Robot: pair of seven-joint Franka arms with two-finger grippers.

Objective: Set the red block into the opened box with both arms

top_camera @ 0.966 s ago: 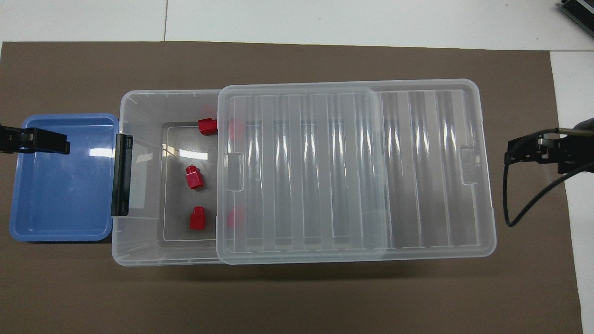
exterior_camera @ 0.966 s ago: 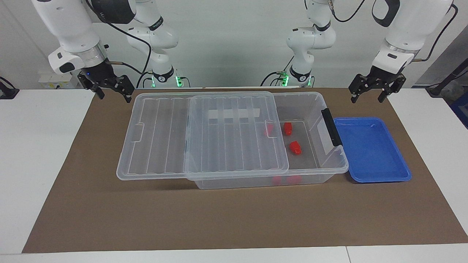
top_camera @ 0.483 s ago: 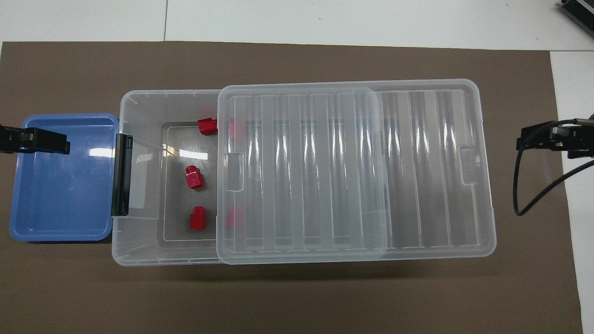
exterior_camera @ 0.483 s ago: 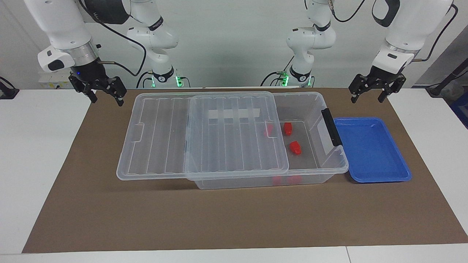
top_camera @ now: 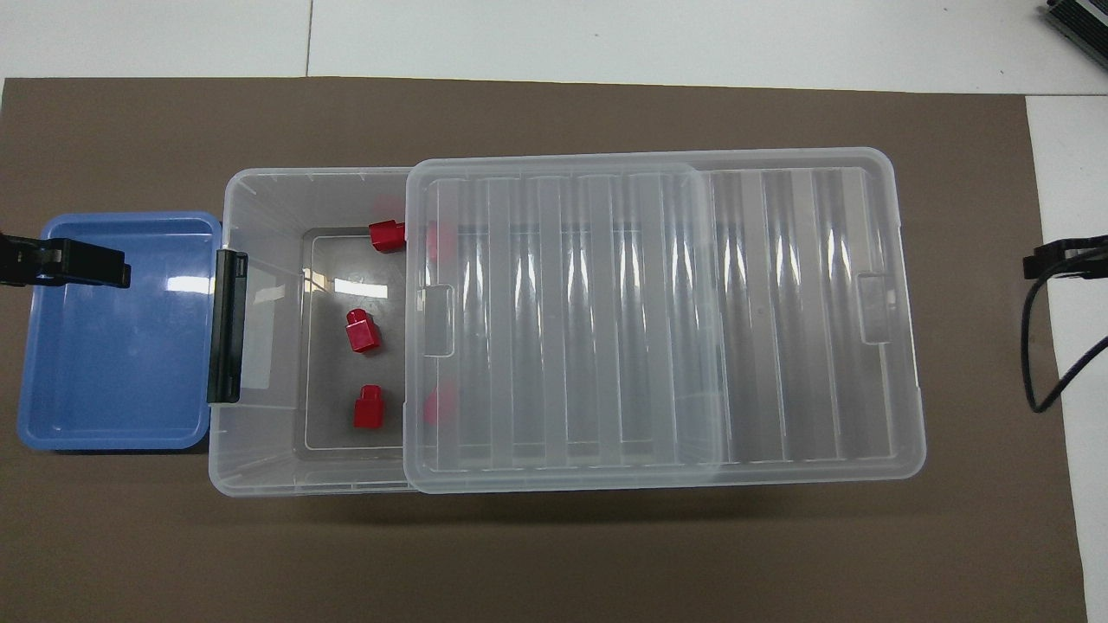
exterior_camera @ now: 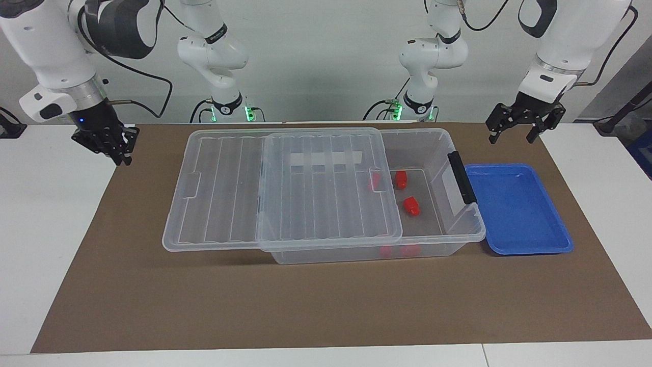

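Facing view: red block (exterior_camera: 410,205) lies in box (exterior_camera: 461,235).

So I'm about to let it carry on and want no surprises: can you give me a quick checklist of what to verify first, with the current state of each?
1. Box open at the left arm's end, lid slid toward the right arm's end: ok.
2. Red blocks already lying inside the box: ok.
3. Blue tray beside the box, no block left in it: ok.
4. Left gripper open, holding nothing, over the mat near the tray: ok.
5. Right gripper holding nothing, at the mat's edge: ok.
6. Further blocks under the lid, exact count: cannot tell.
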